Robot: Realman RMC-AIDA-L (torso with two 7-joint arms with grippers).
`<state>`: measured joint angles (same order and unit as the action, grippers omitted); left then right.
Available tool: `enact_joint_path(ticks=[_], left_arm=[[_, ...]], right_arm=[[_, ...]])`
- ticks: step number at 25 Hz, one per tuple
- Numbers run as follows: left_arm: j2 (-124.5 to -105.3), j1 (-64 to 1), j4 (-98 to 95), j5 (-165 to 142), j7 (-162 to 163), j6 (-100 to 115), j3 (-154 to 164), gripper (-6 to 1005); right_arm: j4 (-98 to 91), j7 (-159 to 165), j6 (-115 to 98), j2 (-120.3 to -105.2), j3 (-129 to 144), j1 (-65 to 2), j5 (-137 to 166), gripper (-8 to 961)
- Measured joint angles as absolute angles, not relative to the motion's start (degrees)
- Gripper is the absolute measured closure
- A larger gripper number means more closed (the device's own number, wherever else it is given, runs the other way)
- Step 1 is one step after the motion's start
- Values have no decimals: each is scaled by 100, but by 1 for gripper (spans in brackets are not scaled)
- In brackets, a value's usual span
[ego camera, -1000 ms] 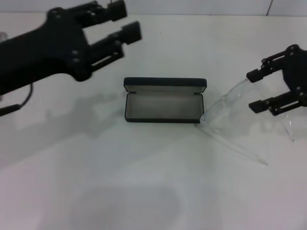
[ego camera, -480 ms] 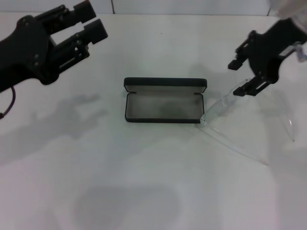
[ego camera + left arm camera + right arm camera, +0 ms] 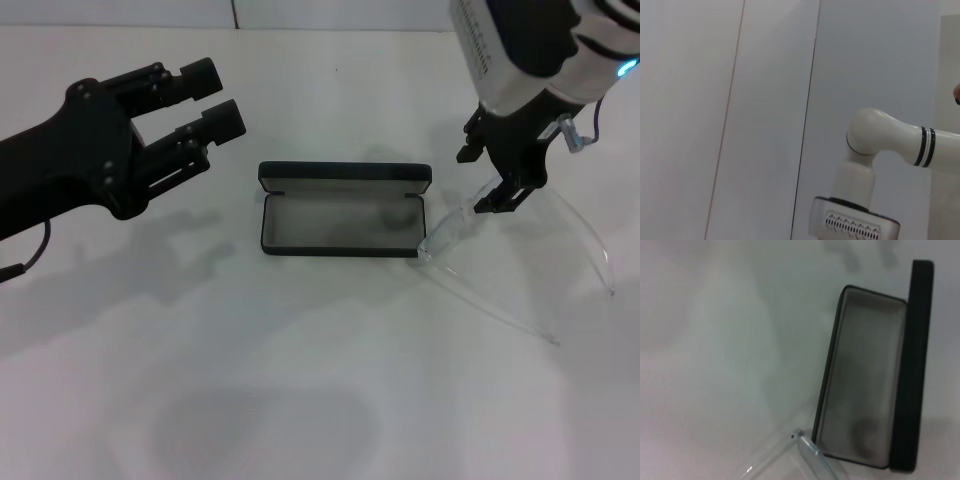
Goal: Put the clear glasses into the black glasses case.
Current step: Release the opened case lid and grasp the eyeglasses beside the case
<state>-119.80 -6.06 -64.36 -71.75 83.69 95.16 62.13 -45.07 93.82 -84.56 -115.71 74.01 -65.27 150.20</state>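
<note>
The black glasses case lies open mid-table, its lid standing at the far side and its grey lining bare; the right wrist view shows the case as well. The clear glasses lie on the table right of it, one lens corner touching the case's right end, the thin arms trailing toward the front right. A corner of the glasses shows in the right wrist view. My right gripper points down, open, just above the lens's far end. My left gripper hovers open to the case's far left.
A white table carries only the case and glasses. The left wrist view faces a pale wall and a white arm joint. The table's back edge meets the wall.
My right arm has swung in and tipped its gripper downward over the glasses' lens. The left gripper has shifted a little right and toward the case. Case and glasses have not moved.
</note>
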Motion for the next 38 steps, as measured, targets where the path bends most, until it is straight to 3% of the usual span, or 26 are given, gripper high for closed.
enact_joint_path(ticks=[13, 38], left_arm=[[-11976, -649, -6220, -7182, 8205, 9500, 6189, 534], [-11979, -694, -5985, -7146, 8130, 9516, 6169, 544]], right_arm=[[-3716, 9143, -7355, -11624, 8643, -6645, 14638, 377], [-3865, 9264, -7259, -11619, 9385, -6446, 14190, 484]])
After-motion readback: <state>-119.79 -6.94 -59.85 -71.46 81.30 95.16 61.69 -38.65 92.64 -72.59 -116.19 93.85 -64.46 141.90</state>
